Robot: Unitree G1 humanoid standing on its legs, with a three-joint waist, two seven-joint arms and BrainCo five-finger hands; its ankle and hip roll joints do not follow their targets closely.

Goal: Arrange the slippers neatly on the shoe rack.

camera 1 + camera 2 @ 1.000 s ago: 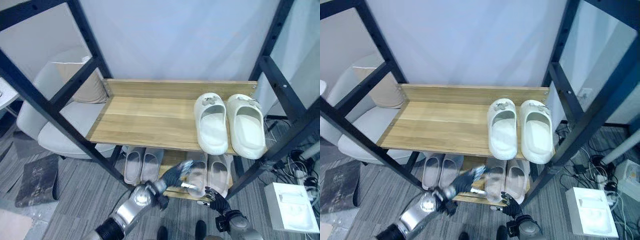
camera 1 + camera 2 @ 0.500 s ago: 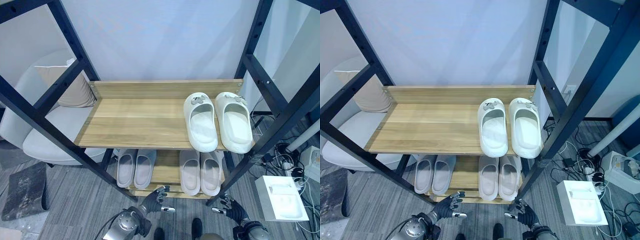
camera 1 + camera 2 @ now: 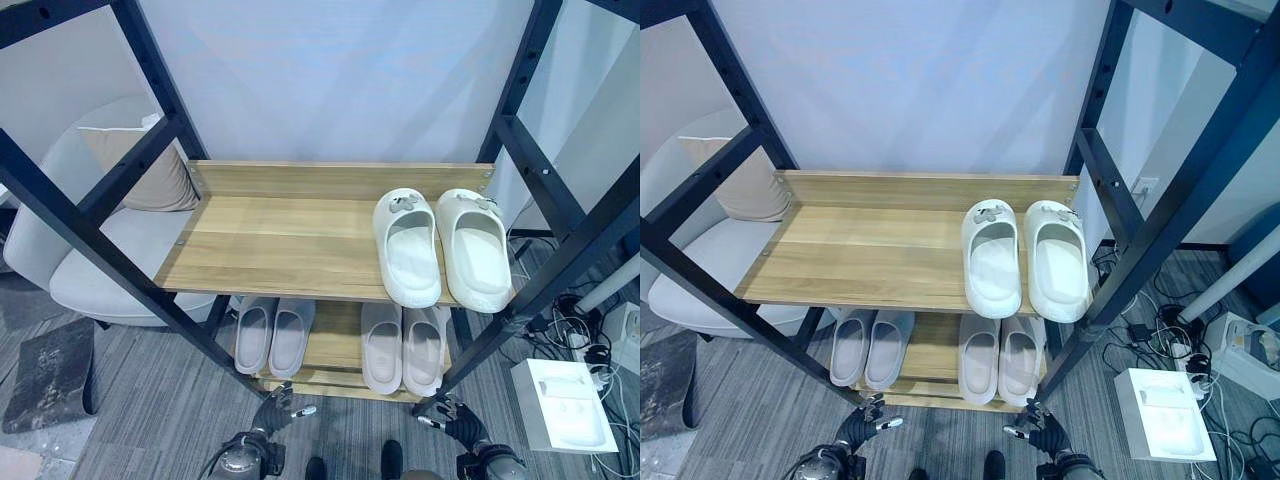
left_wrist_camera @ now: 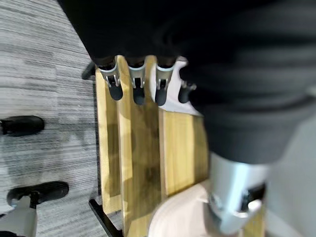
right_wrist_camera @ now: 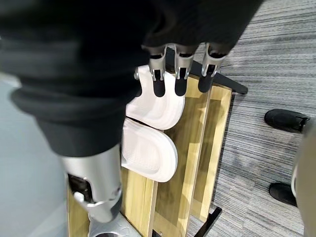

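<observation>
A pair of white slippers (image 3: 405, 245) lies side by side at the right end of the rack's upper wooden shelf (image 3: 280, 235). On the lower shelf a grey pair (image 3: 270, 335) sits at the left and a second pale pair (image 3: 403, 348) at the right, heels toward me. My left hand (image 3: 275, 408) hangs open in front of the lower shelf, holding nothing. My right hand (image 3: 445, 415) is open low by the rack's right front post. In the right wrist view, its fingers (image 5: 180, 79) hang over the heels of the pale pair (image 5: 150, 148).
Black frame posts (image 3: 90, 235) cross in front of the rack on both sides. A light armchair with a beige cushion (image 3: 150, 170) stands to the left. On the floor lie a dark mat (image 3: 50, 370) and, at the right, a white box (image 3: 570, 400) with cables.
My left hand has drawn back from the lower-right pale slipper and dropped toward the floor in front of the rack. The right hand stays low. The camera has shifted.
</observation>
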